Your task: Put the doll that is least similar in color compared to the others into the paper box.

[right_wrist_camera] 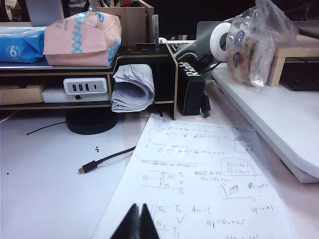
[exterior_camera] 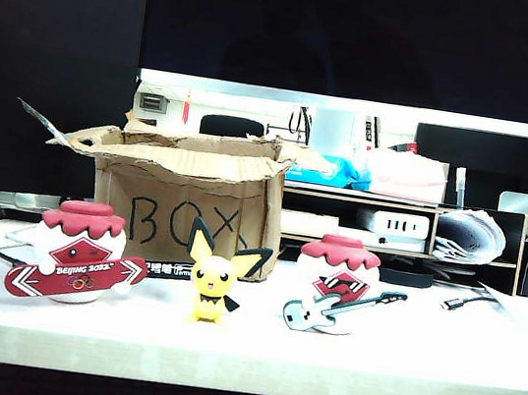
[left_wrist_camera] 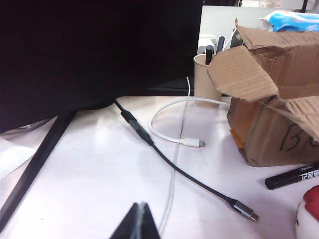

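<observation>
The small yellow doll with black-tipped ears stands at the table's front middle, between two white-and-red round dolls: one with a red snowboard on the left, one with a pale blue guitar on the right. Behind them sits the brown paper box marked "BOX", its torn flaps open; its corner also shows in the left wrist view. Neither arm appears in the exterior view. My left gripper is shut and empty above bare table near cables. My right gripper is shut and empty over a handwritten sheet.
A black cable and a white cable lie left of the box, with a black marker by its base and a pen cup behind. A shelf with a paper roll stands at the right, and a monitor spans the back.
</observation>
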Controlling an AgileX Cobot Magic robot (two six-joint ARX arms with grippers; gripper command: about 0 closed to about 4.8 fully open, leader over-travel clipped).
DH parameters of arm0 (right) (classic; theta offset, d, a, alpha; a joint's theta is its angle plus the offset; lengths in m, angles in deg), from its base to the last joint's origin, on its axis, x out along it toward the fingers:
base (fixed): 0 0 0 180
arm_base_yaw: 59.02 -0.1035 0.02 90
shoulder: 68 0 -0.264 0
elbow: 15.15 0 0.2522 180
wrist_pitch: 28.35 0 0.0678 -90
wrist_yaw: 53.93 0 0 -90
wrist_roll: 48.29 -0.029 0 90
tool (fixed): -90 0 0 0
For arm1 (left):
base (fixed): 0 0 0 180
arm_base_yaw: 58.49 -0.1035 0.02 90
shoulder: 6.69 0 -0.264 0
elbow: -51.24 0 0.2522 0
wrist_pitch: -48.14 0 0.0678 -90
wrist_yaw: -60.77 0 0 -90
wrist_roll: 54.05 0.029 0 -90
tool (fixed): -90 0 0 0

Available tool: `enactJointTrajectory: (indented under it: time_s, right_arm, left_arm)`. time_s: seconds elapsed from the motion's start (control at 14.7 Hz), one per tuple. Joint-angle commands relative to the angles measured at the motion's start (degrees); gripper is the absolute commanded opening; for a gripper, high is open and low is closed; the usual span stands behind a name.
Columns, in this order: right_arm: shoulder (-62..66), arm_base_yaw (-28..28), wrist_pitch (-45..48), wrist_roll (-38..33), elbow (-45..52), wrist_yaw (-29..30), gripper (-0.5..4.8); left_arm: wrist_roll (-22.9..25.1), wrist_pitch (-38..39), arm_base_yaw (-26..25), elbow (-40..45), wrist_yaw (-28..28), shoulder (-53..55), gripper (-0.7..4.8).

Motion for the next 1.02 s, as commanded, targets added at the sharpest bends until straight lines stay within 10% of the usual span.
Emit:
enactJointTrajectory:
  time_s: [0.07,0.47,1.02]
  right_arm:
    - [-0.02,-0.02,0.98,0.09,0.15,-0.04,-0.01]
    - [-0.02,-0.04,1.03,0.07,0.15,3.89,-0.01]
    - [-0.02,-0.07,1.03,-7.52,0.15,29.62,0.00]
  left_arm:
    - [0.04,-0.28,0.57,-0.04,-0.04,0.00,-0.05]
    - [0.04,-0.39,24.33,-0.04,0.20,1.16,-0.05]
    - [0.04,-0.11,33.73,-0.04,0.17,14.38,-0.05]
